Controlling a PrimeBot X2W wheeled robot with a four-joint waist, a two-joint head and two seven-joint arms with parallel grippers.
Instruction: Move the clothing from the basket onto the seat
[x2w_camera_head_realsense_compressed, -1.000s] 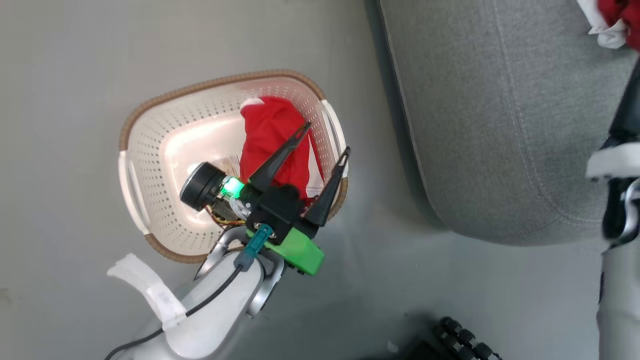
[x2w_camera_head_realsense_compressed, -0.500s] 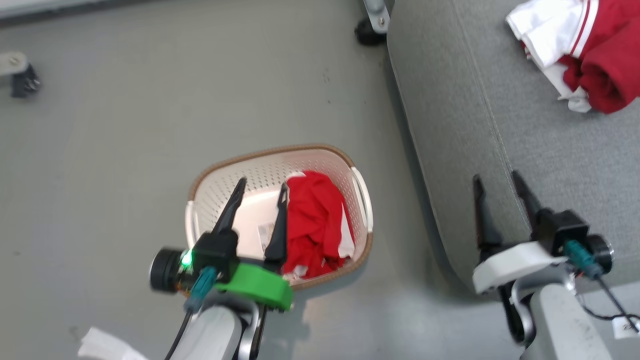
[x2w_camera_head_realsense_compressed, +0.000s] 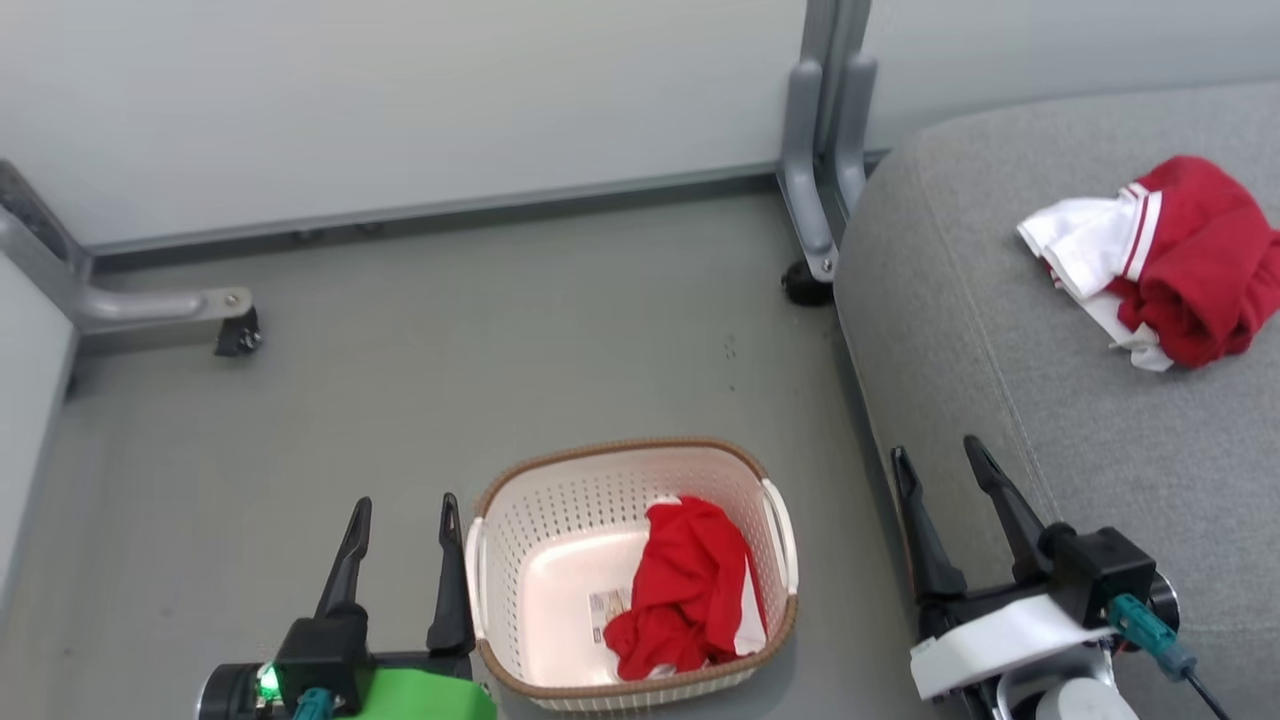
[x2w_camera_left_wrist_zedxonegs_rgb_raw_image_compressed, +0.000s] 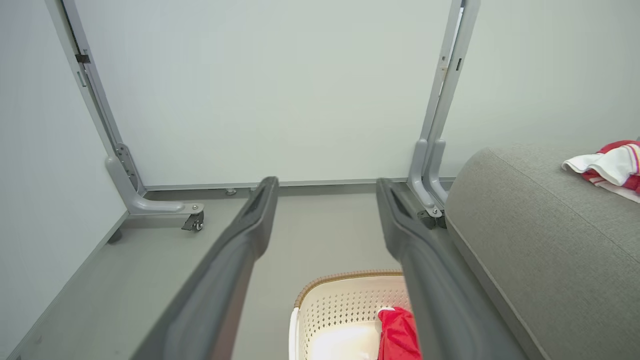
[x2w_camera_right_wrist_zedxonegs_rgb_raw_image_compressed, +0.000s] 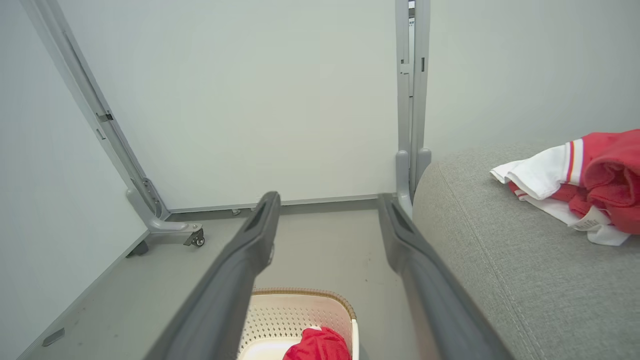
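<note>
One red garment (x2w_camera_head_realsense_compressed: 688, 590) lies crumpled in the right half of the cream perforated basket (x2w_camera_head_realsense_compressed: 520, 525) on the floor. A second red and white garment (x2w_camera_head_realsense_compressed: 1160, 255) rests on the light grey seat (x2w_camera_head_realsense_compressed: 1010, 300) at the right; the right wrist view has that garment (x2w_camera_right_wrist_zedxonegs_rgb_raw_image_compressed: 575, 180) on the seat (x2w_camera_right_wrist_zedxonegs_rgb_raw_image_compressed: 500, 270) too. My left gripper (x2w_camera_head_realsense_compressed: 403, 510) is open and empty just left of the basket. Between the basket and the seat's edge my right gripper (x2w_camera_head_realsense_compressed: 937, 460) stands open, holding nothing. In the left wrist view the basket (x2w_camera_left_wrist_zedxonegs_rgb_raw_image_compressed: 330, 310) and its garment (x2w_camera_left_wrist_zedxonegs_rgb_raw_image_compressed: 397, 332) lie low between the fingers.
Pale partition walls on grey metal feet with castors (x2w_camera_head_realsense_compressed: 235, 335) close off the back and left. Another castor foot (x2w_camera_head_realsense_compressed: 805, 285) stands by the seat's far corner. Grey floor (x2w_camera_head_realsense_compressed: 450, 350) stretches between the walls and the basket.
The head camera has tilted up, so the whole scene shifted. My left gripper has drawn out of the basket to its left side, empty. The right gripper stays open by the seat.
</note>
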